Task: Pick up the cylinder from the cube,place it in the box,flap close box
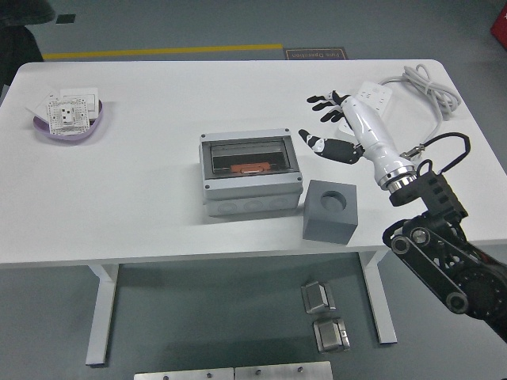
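Observation:
A grey box (251, 173) stands at the table's middle, its dark transparent flap down over the opening. An orange cylinder (252, 167) shows through the flap, lying inside the box. A grey cube (330, 210) with an empty round hole in its top stands just right of the box, near the table's front edge. My right hand (326, 123) hovers above the table to the right of the box and behind the cube, fingers spread and holding nothing. My left arm is out of view.
A purple bowl (70, 128) with white socket parts sits at the far left. A white power strip (374, 99) with a coiled cable (428, 95) lies at the back right, behind my hand. Metal parts lie on the floor below.

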`<state>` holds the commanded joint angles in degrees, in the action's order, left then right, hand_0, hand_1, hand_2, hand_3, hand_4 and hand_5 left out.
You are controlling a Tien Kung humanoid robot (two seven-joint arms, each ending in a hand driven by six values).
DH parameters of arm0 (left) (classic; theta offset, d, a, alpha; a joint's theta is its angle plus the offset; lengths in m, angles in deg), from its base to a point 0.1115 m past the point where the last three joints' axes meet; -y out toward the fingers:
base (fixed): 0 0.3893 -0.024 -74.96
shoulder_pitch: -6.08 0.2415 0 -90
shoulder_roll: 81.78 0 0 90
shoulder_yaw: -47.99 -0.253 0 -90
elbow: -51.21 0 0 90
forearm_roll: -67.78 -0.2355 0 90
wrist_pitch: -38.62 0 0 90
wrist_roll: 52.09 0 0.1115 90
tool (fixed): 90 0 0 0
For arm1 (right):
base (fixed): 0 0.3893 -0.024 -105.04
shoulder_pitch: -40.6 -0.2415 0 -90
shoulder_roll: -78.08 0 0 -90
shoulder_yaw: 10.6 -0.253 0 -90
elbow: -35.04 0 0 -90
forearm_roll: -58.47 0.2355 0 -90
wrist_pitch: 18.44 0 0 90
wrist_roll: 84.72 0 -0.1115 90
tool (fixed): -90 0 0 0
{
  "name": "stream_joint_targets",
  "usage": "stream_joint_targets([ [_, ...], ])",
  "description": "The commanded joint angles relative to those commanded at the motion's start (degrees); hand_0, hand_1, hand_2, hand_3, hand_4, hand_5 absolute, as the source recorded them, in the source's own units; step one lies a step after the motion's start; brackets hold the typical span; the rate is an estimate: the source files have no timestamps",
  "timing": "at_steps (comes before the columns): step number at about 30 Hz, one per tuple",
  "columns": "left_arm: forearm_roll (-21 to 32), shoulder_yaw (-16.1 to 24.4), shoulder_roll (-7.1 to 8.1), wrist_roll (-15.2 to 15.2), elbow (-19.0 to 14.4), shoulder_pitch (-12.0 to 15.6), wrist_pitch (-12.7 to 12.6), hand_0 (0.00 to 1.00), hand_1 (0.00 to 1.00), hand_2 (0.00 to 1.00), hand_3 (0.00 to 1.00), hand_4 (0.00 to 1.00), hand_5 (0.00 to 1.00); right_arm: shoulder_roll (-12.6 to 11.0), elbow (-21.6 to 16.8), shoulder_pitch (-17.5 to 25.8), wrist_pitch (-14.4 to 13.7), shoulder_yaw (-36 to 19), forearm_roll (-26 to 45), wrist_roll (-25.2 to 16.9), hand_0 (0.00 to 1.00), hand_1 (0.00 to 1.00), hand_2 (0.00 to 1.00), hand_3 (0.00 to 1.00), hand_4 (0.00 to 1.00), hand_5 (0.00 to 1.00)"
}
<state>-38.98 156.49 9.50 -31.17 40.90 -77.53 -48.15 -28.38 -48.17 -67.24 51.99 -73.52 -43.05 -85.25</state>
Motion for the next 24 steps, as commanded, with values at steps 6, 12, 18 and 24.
stream_joint_targets([
  [6,0.33,-0.07,-0.17,-0.02,0.00,0.04,-0.01,0.741,0.763,0.758,0.873,0.541,0.156,1.47,0.59,7.00,-3.09,-9.45,8.73,-7.07,0.549,0.522,0.641,0.715,0.752,0.288],
  [12,-0.87,1.15,-0.04,-0.02,0.00,0.09,0.09,0.741,0.763,0.758,0.873,0.541,0.155,0.81,3.88,11.55,-2.67,-13.35,21.05,-14.67,0.556,0.522,0.640,0.710,0.751,0.295],
  [18,-1.36,1.58,0.35,-0.09,0.00,-0.04,0.17,0.741,0.763,0.758,0.873,0.541,0.156,0.87,4.85,12.42,-1.70,-14.41,29.90,-17.80,0.561,0.540,0.641,0.708,0.759,0.306],
  [24,-1.88,1.81,0.81,-0.11,0.00,0.09,0.35,0.742,0.763,0.758,0.873,0.541,0.153,1.01,4.35,12.65,-1.39,-16.13,33.49,-18.91,0.596,0.610,0.684,0.748,0.829,0.362],
])
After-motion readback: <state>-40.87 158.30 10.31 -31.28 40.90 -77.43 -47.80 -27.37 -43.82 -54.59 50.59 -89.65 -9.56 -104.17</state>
